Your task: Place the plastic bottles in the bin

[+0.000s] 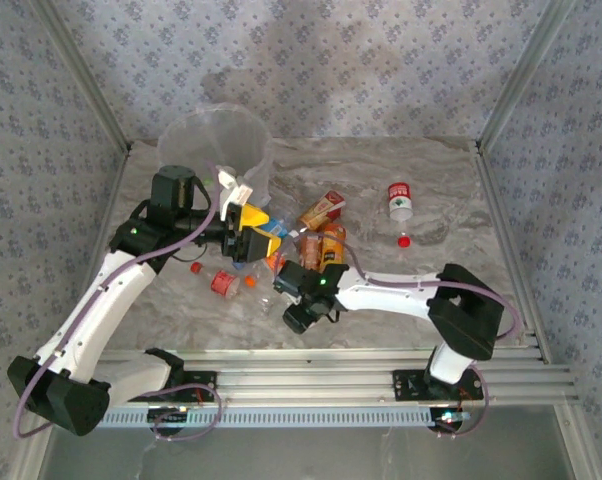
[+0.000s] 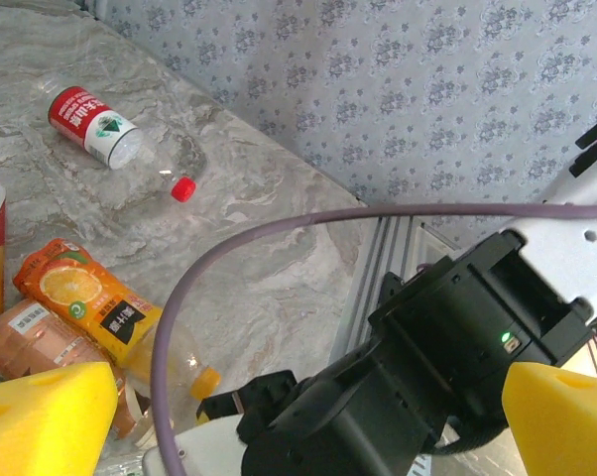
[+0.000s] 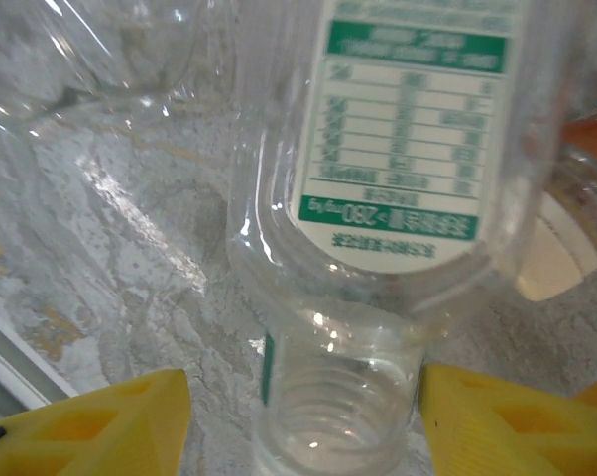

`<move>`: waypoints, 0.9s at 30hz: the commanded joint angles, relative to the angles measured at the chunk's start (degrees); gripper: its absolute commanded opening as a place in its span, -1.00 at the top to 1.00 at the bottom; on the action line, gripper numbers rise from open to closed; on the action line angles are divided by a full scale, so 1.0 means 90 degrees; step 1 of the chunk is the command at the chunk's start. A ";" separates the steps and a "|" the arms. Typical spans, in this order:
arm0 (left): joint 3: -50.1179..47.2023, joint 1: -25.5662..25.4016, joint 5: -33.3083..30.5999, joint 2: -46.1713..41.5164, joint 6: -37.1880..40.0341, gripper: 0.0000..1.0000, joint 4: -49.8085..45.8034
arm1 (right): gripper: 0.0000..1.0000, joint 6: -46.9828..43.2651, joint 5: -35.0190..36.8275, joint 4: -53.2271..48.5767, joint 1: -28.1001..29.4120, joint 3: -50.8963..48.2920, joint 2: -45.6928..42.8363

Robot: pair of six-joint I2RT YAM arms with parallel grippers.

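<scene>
Closest to the lens, the capless threaded neck of a clear bottle [image 3: 398,149] with a green-and-white label points straight back at you. Your right tool [image 3: 303,402] is open. Its yellow pads [image 3: 100,426] stand on either side of that neck with a gap on the left side only, so nothing is gripped yet. The bottle lies on the marbled table [image 1: 441,190]. Its long axis runs directly away from the tool, neck nearest and body ahead.

From above, this tool sits at the near edge of the pile of plastic bottles [image 1: 321,225] at mid-table. The bin [image 1: 186,145] stands far and to the left, beyond the pile. Your left tool [image 1: 253,228] is also open and empty. It hangs between pile and bin, nearer the bin than the right tool is.

Closing on the neck looks like the step in hand. The carry would then go far-left, through the space where the left arm hangs.
</scene>
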 commanded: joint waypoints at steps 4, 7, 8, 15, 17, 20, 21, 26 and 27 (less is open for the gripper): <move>0.0222 -0.0055 0.0158 -0.0037 0.0139 -0.99 -0.0019 | -0.29 -0.0135 0.0300 -0.0383 0.0165 0.0269 0.0391; 0.0222 -0.0051 0.0157 -0.0027 0.0136 -0.99 -0.0024 | -0.25 -0.0085 0.0380 -0.0375 0.0188 0.0241 0.0462; 0.0221 -0.0054 0.0157 -0.0027 0.0133 -0.99 -0.0016 | -0.23 -0.0062 0.0402 -0.0375 0.0197 0.0226 0.0459; 0.0212 -0.0049 0.0167 -0.0007 0.0090 -0.99 0.0021 | -0.06 0.0272 0.0362 -0.0329 0.0149 -0.0117 0.0053; 0.0200 -0.0055 0.0176 0.0002 0.0075 -0.99 0.0037 | -0.03 0.0355 0.0367 -0.0258 0.0120 -0.0239 -0.0143; 0.0199 -0.0054 0.0187 0.0010 0.0043 -0.99 0.0076 | 0.00 0.0442 0.0362 -0.0218 0.0100 -0.0360 -0.0438; 0.0195 -0.0050 0.0187 0.0012 0.0028 -0.99 0.0089 | 0.00 0.0456 0.0361 -0.0217 0.0095 -0.0392 -0.0524; 0.0174 -0.0055 0.0186 0.0012 -0.0203 -0.99 0.0294 | 0.06 0.0591 0.0391 -0.0219 -0.0013 -0.0582 -0.1102; 0.0157 -0.0049 0.0172 0.0003 -0.0280 -0.99 0.0364 | 0.07 0.0617 0.0376 -0.0197 -0.0048 -0.0628 -0.1212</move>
